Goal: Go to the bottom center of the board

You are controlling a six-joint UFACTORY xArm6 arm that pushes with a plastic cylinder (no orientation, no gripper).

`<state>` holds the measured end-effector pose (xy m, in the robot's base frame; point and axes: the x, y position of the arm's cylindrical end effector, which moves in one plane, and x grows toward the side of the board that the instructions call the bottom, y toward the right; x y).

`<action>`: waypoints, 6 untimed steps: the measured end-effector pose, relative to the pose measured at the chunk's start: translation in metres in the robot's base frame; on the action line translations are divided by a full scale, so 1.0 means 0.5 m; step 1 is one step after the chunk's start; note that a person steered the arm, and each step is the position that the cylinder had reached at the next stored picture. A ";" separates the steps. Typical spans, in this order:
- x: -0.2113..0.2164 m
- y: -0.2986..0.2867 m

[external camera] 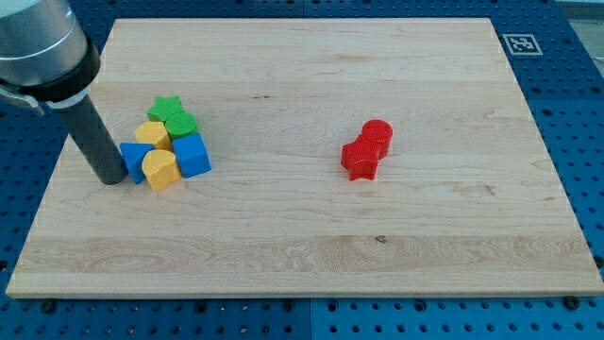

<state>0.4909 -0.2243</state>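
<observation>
My tip (111, 178) rests on the wooden board (302, 236) at the view's left, touching or nearly touching the left side of a small blue block (134, 159). That block is part of a tight cluster: a green star (167, 109), a green round block (180, 125), a yellow block (152, 134), a yellow rounded block (160, 170) and a blue cube (192, 156). Two red blocks sit right of centre: a red cylinder (377, 136) and a red star-like block (359, 160), touching each other.
The board lies on a blue perforated table (566, 113). A black-and-white marker tag (520, 43) sits off the board's top right corner. The arm's grey housing (42, 47) fills the view's top left.
</observation>
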 end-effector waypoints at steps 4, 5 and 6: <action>0.199 0.361; 0.192 0.496; 0.181 0.526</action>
